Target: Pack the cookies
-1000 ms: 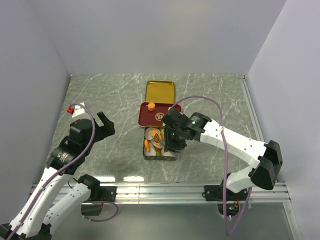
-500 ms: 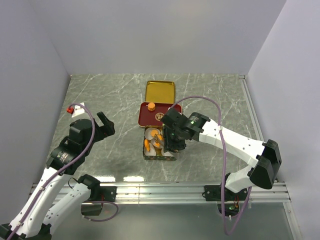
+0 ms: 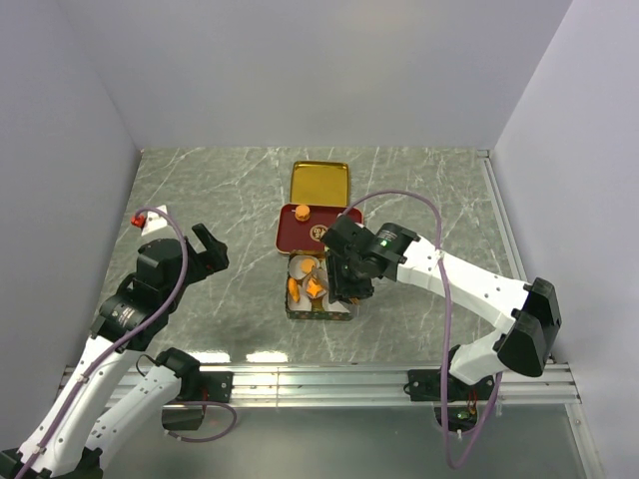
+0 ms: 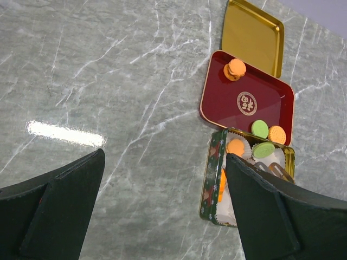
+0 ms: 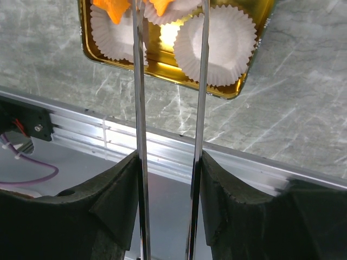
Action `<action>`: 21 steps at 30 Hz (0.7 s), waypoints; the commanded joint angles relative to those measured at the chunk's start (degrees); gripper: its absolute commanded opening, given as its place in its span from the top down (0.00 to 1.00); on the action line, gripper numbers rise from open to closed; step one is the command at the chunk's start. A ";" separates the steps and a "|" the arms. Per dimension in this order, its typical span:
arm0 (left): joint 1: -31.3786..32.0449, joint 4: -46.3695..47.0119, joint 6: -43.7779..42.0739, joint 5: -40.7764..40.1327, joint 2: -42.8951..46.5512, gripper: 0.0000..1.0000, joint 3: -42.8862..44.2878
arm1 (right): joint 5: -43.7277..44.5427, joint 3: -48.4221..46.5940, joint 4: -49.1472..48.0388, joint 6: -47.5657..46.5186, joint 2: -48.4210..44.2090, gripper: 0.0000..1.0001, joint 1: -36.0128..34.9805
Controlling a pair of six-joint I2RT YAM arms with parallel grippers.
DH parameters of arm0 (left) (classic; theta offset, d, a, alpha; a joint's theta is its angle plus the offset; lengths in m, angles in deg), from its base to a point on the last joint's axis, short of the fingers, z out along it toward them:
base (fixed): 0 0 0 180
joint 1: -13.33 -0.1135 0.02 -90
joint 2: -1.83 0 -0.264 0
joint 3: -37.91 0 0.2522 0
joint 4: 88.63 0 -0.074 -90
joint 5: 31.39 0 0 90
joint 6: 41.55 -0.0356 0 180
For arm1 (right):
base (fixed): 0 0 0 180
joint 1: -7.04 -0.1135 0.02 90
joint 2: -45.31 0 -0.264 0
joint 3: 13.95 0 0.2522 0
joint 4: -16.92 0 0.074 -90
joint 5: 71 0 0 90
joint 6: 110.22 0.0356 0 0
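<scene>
No legible text anywhere.

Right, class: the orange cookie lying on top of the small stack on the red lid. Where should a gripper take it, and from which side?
Pinch its round edge, coming straight down from above. The orange cookie lies flat on a small stack on the red lid, so only its rim offers opposing faces. It sits near a corner; a diagonal pinch should clear the lip.
</scene>
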 commanded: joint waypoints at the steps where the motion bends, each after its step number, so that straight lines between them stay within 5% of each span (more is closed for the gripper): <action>1: 0.21 1.36 0.05 -0.66 0.81 0.01 0.00 | 2.58 -5.34 1.97 -0.01 0.01 0.49 -0.30; 21: 0.12 1.36 -0.04 -0.57 0.64 0.01 0.00 | 8.21 -23.27 8.83 -5.90 9.57 0.49 2.51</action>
